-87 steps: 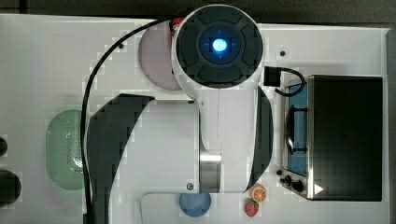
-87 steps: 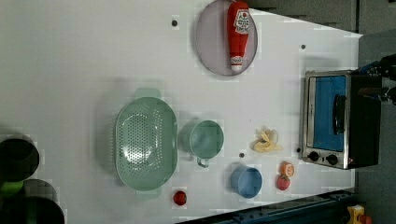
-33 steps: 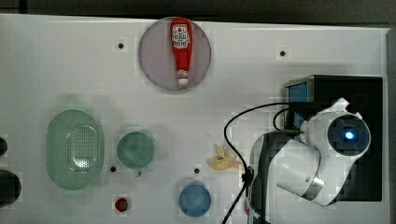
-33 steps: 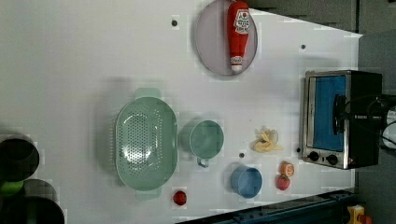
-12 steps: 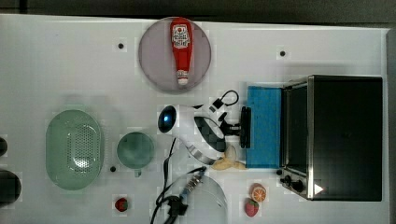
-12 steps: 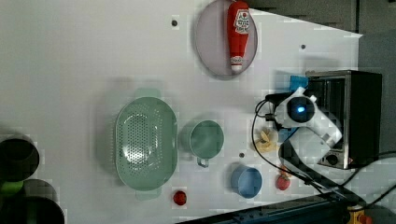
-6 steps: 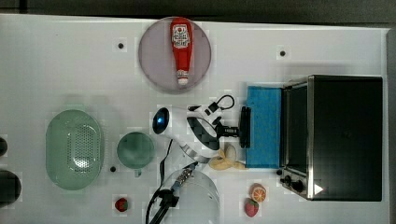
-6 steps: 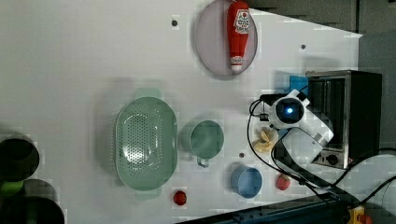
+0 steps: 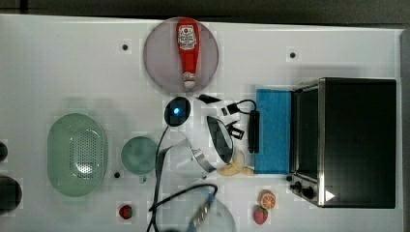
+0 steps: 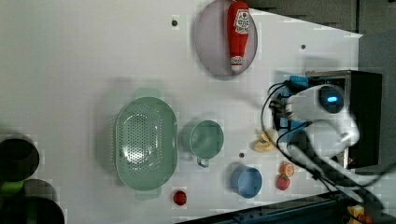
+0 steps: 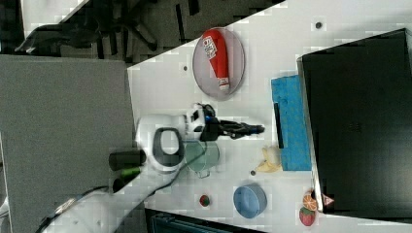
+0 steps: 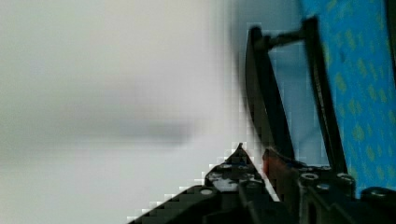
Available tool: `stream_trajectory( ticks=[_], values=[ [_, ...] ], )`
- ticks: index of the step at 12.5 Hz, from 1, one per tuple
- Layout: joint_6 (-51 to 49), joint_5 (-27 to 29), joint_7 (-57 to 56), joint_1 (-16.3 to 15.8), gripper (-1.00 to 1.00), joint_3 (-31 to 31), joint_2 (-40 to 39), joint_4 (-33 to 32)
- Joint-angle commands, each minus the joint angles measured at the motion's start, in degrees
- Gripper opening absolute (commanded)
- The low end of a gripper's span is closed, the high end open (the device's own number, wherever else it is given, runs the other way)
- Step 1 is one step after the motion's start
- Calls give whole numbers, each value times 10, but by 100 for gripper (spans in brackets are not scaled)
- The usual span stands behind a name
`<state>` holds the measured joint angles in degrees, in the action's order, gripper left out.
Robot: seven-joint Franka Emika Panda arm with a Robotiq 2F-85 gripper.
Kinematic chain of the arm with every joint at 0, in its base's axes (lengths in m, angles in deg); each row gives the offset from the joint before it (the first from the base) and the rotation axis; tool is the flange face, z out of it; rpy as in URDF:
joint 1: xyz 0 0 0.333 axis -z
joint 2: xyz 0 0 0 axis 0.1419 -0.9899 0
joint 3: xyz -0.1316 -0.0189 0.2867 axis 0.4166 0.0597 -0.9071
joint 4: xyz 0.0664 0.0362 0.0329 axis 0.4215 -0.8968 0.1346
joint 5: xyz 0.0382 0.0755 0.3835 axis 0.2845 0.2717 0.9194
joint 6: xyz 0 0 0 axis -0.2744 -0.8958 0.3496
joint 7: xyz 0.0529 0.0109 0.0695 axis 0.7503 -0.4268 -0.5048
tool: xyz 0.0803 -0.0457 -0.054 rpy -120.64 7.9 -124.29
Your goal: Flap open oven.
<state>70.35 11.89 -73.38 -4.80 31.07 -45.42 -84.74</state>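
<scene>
I see the oven [image 9: 355, 142] at the top view's right edge of the table [image 9: 72, 63], its blue door [image 9: 273, 130] flapped down flat. My gripper [image 9: 240, 128] sits just beside the door's handle [image 9: 253, 131], fingers nearly closed on nothing. A banana [image 9: 234, 168] lies near the door's corner.

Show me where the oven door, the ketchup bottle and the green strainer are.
oven door [image 9: 273, 130]: top view, on the blue glass.
ketchup bottle [image 9: 187, 48]: top view, on the red body.
green strainer [image 10: 145, 142]: left view, on the perforated bottom.
</scene>
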Motion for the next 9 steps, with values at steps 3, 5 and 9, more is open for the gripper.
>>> stream_trajectory(
  ticks=[3, 5, 9],
  values=[
    [-88, 152, 30, 4, -65, 2, 174, 30],
    [-145, 213, 30, 4, -65, 5, 222, 45],
    [-258, 280, 34, 3, -65, 5, 298, 98]
  ],
)
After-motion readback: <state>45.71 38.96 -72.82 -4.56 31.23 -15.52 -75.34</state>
